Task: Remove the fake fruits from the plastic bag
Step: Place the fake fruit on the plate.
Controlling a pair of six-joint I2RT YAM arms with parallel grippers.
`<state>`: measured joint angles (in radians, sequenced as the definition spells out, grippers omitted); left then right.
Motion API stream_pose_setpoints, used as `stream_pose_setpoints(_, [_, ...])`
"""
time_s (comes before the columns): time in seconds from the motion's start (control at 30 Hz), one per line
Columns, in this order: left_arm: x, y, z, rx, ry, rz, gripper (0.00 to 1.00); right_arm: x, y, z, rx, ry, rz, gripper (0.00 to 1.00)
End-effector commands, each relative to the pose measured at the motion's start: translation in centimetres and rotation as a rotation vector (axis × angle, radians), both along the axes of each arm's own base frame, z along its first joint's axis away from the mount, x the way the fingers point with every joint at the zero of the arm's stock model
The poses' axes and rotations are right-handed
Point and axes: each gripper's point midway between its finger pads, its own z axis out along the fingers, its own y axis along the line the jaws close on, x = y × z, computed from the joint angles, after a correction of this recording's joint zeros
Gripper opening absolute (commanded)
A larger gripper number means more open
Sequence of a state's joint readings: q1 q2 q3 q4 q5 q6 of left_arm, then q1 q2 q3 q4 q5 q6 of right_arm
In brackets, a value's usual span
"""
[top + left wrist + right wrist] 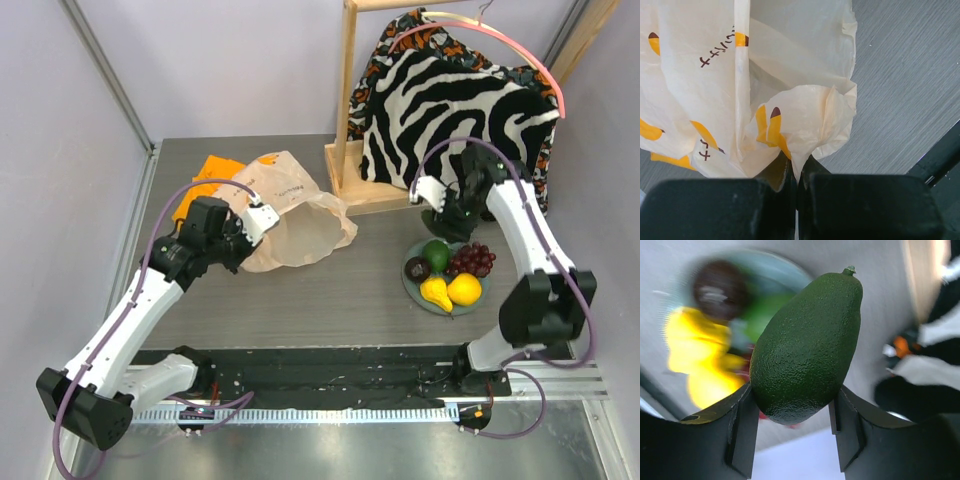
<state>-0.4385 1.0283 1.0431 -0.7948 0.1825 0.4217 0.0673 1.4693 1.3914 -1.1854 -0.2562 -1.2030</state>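
Plastic bag [296, 214] left of plate [414, 291]

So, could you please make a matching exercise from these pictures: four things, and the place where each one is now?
Things:
1. avocado
2. plastic bag
3. grapes
4. orange cloth

Places:
A. on the plate
B. on the table, beyond the bag
C. between the right jaws
D. pinched in the left jaws

Pairs: 1-C, 2-D, 3-A, 4-B
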Motion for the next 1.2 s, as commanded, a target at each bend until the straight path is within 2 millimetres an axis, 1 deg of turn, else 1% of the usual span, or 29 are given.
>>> stream_pose_setpoints(0.0, [0.7,-1.2,2.1,-0.066,-0.054,-0.022,0.0,5.9,-5.0,1.5,-0.157,-0.08,0.02,0.07])
stream_pose_setpoints(0.03, [0.6,-1.2,1.9,-0.067,-0.052,-0.022,0.0,6.9,-5.5,1.8,-0.189,-0.098,0.056,0.08])
stream_pose_setpoints(0.1, [0.3,-1.2,1.8,-0.073,-0.048,-0.022,0.0,7.7,-6.4,1.0,-0.245,-0.089,0.099,0.08])
stream_pose_setpoints(0.13, [0.3,-1.1,1.8,-0.074,-0.047,-0.019,0.0,8.3,-6.9,0.3,-0.279,-0.081,0.12,0.08])
stream_pose_setpoints(0.17, [0.2,-1.1,1.7,-0.078,-0.041,-0.017,0.0,8.7,-7.2,0.1,-0.314,-0.087,0.191,0.08])
stream_pose_setpoints(0.2, [0.0,-1.0,1.6,-0.078,-0.036,-0.015,0.0,9.0,-7.5,-0.3,-0.336,-0.088,0.213,0.08])
stream_pose_setpoints(0.23, [0.0,-0.9,1.6,-0.08,-0.035,-0.012,0.0,9.6,-8.2,-0.9,-0.389,-0.089,0.239,0.08])
stream_pose_setpoints(0.3, [-0.1,-0.8,1.4,-0.081,-0.029,-0.008,0.0,10.4,-9.1,-1.4,-0.469,-0.092,0.319,0.08])
stream_pose_setpoints(0.33, [-0.1,-0.7,1.5,-0.086,-0.029,-0.005,0.0,10.6,-9.7,-2.0,-0.506,-0.071,0.337,0.08])
stream_pose_setpoints(0.4, [-0.3,-0.7,1.3,-0.092,-0.019,-0.005,0.0,11.3,-10.1,-2.1,-0.548,-0.07,0.394,0.08])
stream_pose_setpoints(0.53, [-0.4,-0.5,1.0,-0.102,-0.008,0.003,0.0,11.8,-10.5,-2.9,-0.594,-0.042,0.517,0.08])
stream_pose_setpoints(0.57, [-0.5,-0.5,1.0,-0.104,-0.007,0.005,0.0,11.8,-10.6,-3.2,-0.613,-0.029,0.574,0.09])
stream_pose_setpoints(0.63, [-0.6,-0.4,0.8,-0.105,-0.001,0.005,0.0,11.6,-10.9,-4.1,-0.631,0.002,0.636,0.09])
stream_pose_setpoints(0.67, [-0.6,-0.4,0.8,-0.106,0.001,0.006,0.0,11.5,-10.9,-4.5,-0.637,0.015,0.698,0.09])
stream_pose_setpoints(0.73, [-0.6,-0.1,0.7,-0.107,0.001,0.016,0.0,11.3,-10.9,-5.0,-0.623,0.03,0.752,0.09])
stream_pose_setpoints(0.77, [-0.6,-0.1,0.7,-0.108,0.003,0.017,0.0,10.9,-10.7,-5.3,-0.622,0.05,0.811,0.09])
stream_pose_setpoints(0.87, [-0.7,0.3,0.6,-0.109,0.004,0.031,0.0,9.8,-10.6,-6.0,-0.613,0.085,0.899,0.09])
stream_pose_setpoints(1.0, [-0.8,0.6,0.5,-0.117,0.008,0.044,0.0,8.2,-10.4,-6.9,-0.594,0.126,0.958,0.1])
stream_pose_setpoints(1.17, [-0.8,0.8,0.2,-0.119,0.014,0.056,0.0,6.3,-10.0,-7.6,-0.564,0.147,0.985,0.12])
